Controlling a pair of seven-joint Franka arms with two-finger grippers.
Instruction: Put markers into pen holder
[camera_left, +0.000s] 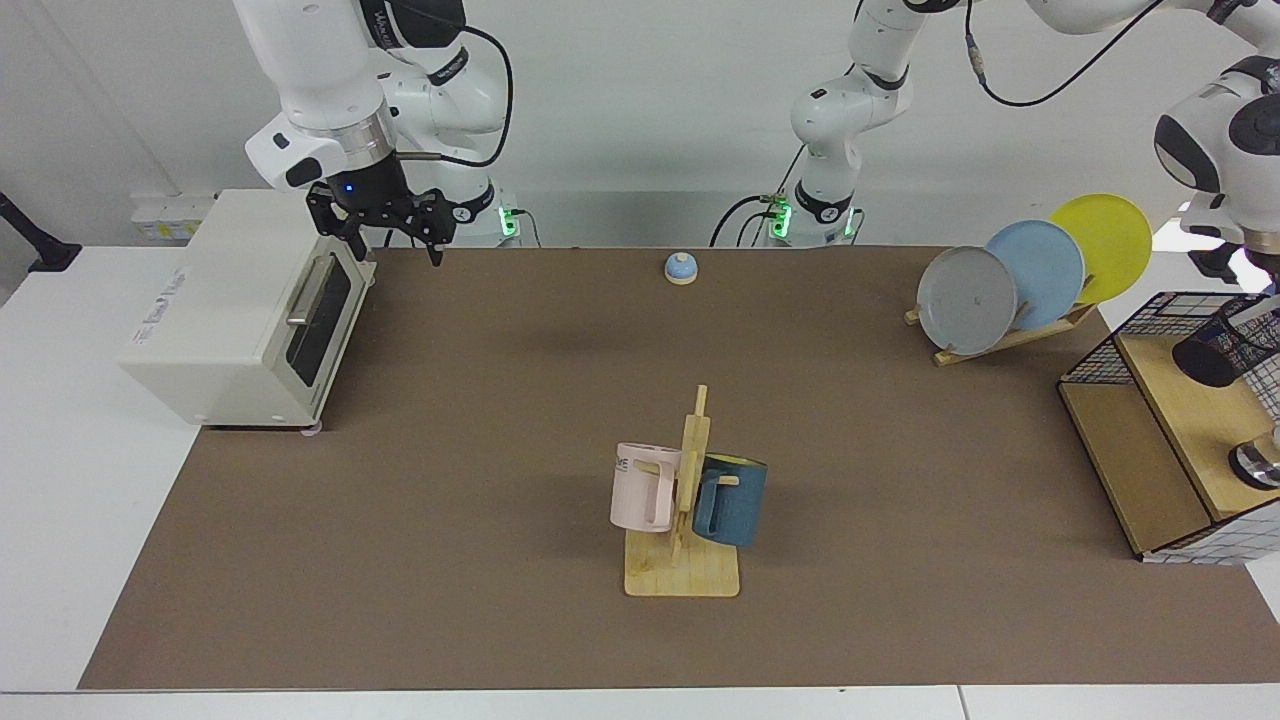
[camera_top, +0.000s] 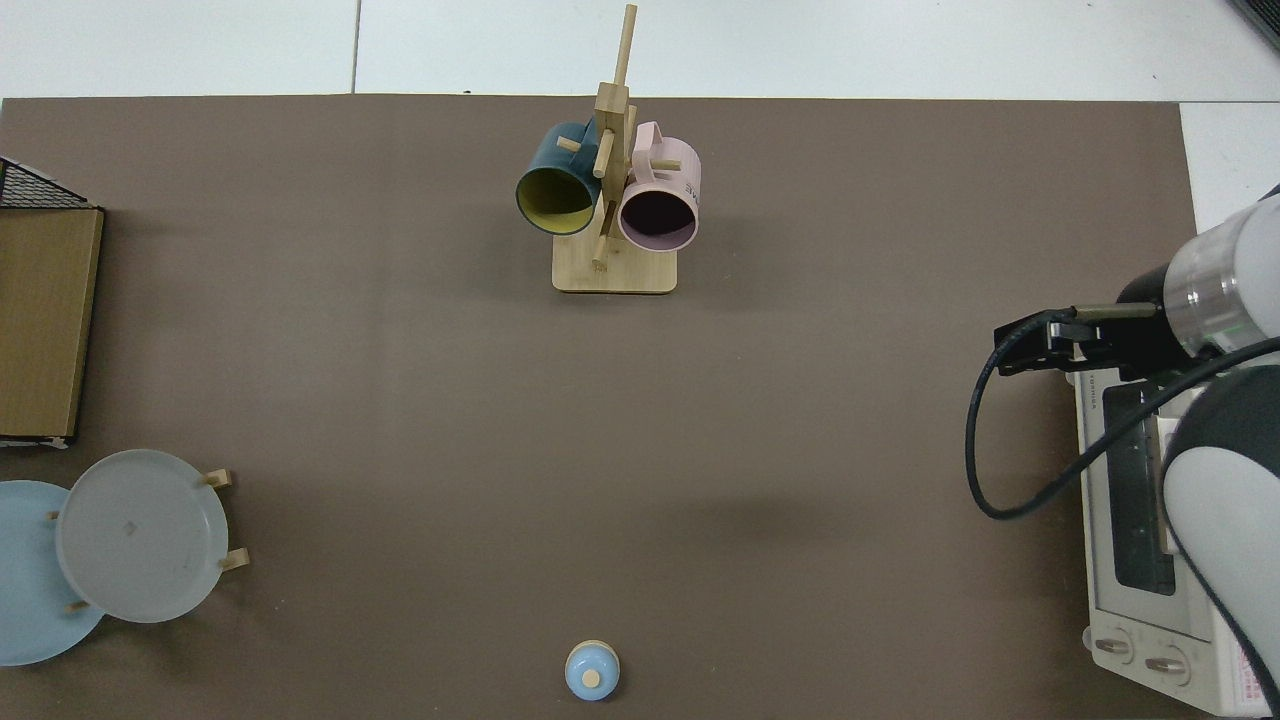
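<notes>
The pen holder (camera_left: 1228, 347) stands on the wire rack (camera_left: 1150, 420), the left gripper partly in view above it, a marker in its grip; next, release it into the holder; the right gripper (camera_left: 385, 222) waits beside the toaster oven (camera_left: 230, 310), fingers apart.

The facing camera stood across the table from the two arm bases, raised and angled down, taking in the whole brown mat (camera_left: 500, 420) from the toaster oven (camera_left: 240, 310) at its left to the wire rack (camera_left: 1160, 340) at its right. The top camera looked straight down, turned half round, so the oven (camera_top: 1140, 500) sat right. Both shared the mug tree (camera_left: 690, 500) (camera_top: 612, 150), plate rack (camera_left: 1010, 335) (camera_top: 222, 520) and bell (camera_left: 681, 267) (camera_top: 592, 670).
</notes>
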